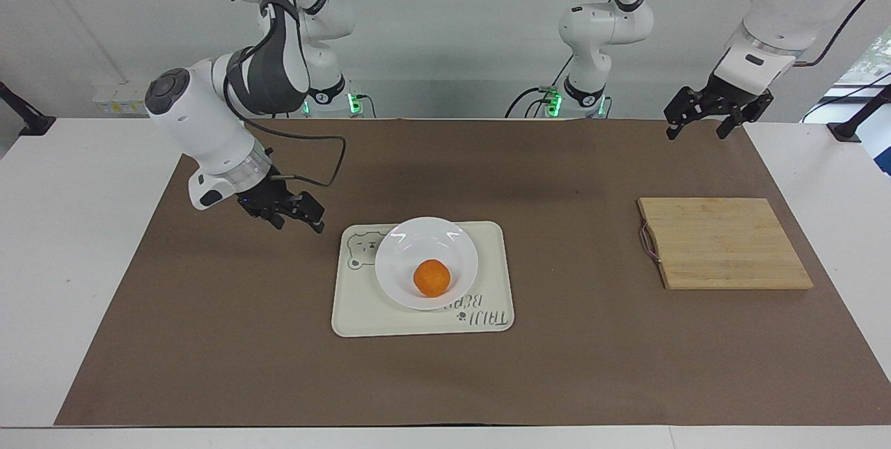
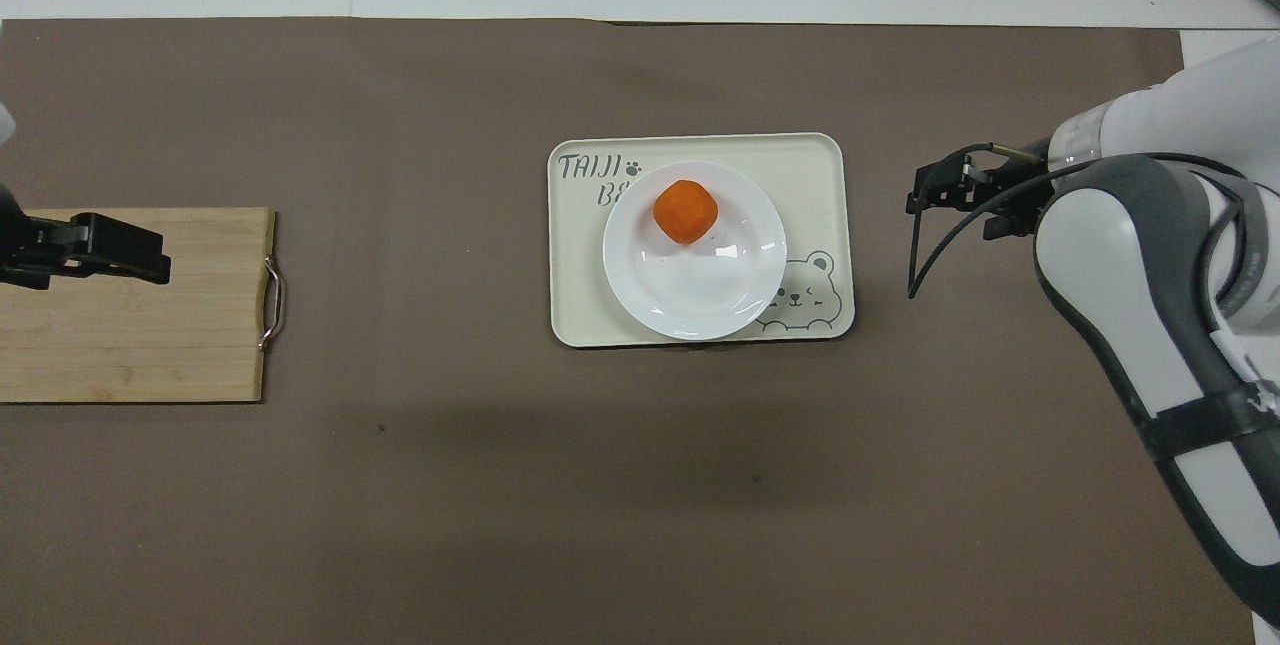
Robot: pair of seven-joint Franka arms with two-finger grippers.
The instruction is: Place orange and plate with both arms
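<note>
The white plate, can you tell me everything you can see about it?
The plate is round, plain white and glossy, like glazed china, with light glinting on its raised rim. It is shallow and sits flat and upright on the cream tray with the bear drawing, covering part of the tray's writing. A small orange rests inside it, off centre, toward the edge farther from the robots. Only the tray and the orange touch it; neither gripper does.

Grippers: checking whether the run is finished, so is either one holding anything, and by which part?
Nothing is held. The right gripper and left gripper are both open and empty.
</note>
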